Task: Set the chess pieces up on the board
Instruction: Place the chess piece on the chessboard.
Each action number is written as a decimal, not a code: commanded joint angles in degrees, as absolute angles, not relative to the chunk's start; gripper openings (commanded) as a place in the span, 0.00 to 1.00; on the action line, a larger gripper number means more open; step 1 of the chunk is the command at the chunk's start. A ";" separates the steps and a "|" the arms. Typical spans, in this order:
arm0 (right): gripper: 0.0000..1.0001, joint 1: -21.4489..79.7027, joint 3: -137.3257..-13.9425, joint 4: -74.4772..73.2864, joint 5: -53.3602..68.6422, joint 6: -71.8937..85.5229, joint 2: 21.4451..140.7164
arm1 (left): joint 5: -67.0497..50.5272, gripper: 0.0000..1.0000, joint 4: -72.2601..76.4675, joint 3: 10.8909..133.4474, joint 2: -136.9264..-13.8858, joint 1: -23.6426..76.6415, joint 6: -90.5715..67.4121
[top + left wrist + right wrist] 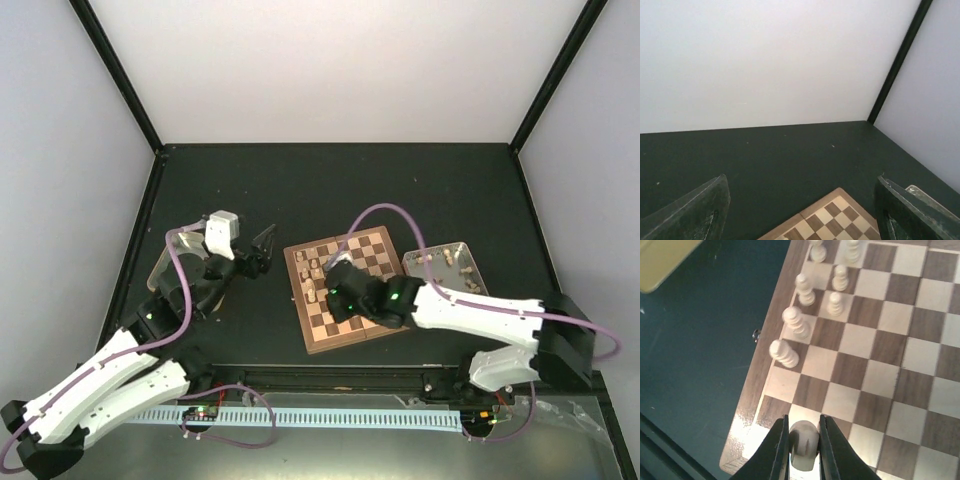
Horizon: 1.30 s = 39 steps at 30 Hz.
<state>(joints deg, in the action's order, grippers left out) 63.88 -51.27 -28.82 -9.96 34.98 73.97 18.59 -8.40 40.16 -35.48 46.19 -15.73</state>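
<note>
So, we've got the right gripper (803,440) pinched tight on a pale piece (804,447), a smooth rounded little knob, low over a corner of the board (880,355). That board is wood veneer with visible grain, dark brown and pale tan checks, and a brown rim with a shiny glare patch near that corner. Seven more pale chess pieces (796,322) stand upright in the two rows along that rim, all turned with stacked ridges.

Over on the other side, the left gripper (801,200) is spread wide with nothing between its dark, scuffed-looking fingers (705,212). It hangs off the board's left side above the matte dark table (300,190), facing the plain white back wall (340,70).

Around it: a grey metal tray (475,262) with a few pieces sits just right of the board, and a yellowish tin (660,262) lies off to the left. From overhead, the right arm's white shell (470,312) and a lavender cable (375,212) hide part of the board, so we can't tell what's under there.
</note>
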 commanded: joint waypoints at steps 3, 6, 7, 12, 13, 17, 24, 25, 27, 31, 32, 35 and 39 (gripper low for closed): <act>0.01 73.00 -59.27 -35.34 -24.41 37.06 85.85 | 24.78 0.81 -12.68 41.96 -33.47 45.64 -17.02; 0.01 75.10 -61.67 -36.04 -23.76 37.36 89.61 | 24.99 0.81 -13.36 41.94 -33.30 45.58 -16.83; 0.01 75.35 -62.18 -36.19 -23.27 37.50 90.38 | 24.99 0.81 -13.51 41.86 -33.34 45.60 -16.73; 0.01 75.50 -62.33 -35.55 -20.33 37.86 91.68 | 24.69 0.82 -13.93 41.56 -33.53 45.35 -16.11; 0.01 75.50 -62.32 -35.57 -19.58 37.76 91.97 | 24.70 0.82 -13.89 41.51 -33.61 45.32 -15.91; 0.02 75.45 -62.19 -34.87 -17.21 37.37 93.38 | 24.70 0.82 -13.35 41.25 -34.03 45.20 -15.45; 0.03 75.49 -63.72 -34.65 -15.72 36.09 96.73 | 24.61 0.82 -12.67 41.35 -35.27 45.00 -14.95; 0.03 75.45 -63.94 -34.70 -15.80 36.00 97.09 | 24.57 0.82 -12.58 41.38 -35.39 45.00 -14.82; 0.03 75.50 -64.26 -34.55 -16.23 35.88 97.65 | 24.60 0.83 -12.50 41.29 -35.55 44.91 -14.80; 0.03 75.47 -64.86 -34.80 -17.47 36.15 98.71 | 24.65 0.83 -12.39 41.22 -35.77 44.74 -14.75; 0.03 75.45 -64.86 -34.80 -17.82 36.29 98.90 | 24.66 0.83 -12.39 41.22 -35.89 44.71 -14.76; 0.04 75.38 -65.06 -35.18 -18.89 36.99 99.65 | 24.70 0.83 -12.37 41.22 -36.01 44.59 -14.68; 0.05 75.38 -65.53 -35.46 -19.76 37.46 100.99 | 24.56 0.83 -12.14 41.29 -36.58 44.41 -14.71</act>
<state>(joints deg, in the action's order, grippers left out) 75.35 -63.94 -35.18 -16.91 36.34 99.33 23.81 -13.23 40.23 -35.77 44.95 -15.38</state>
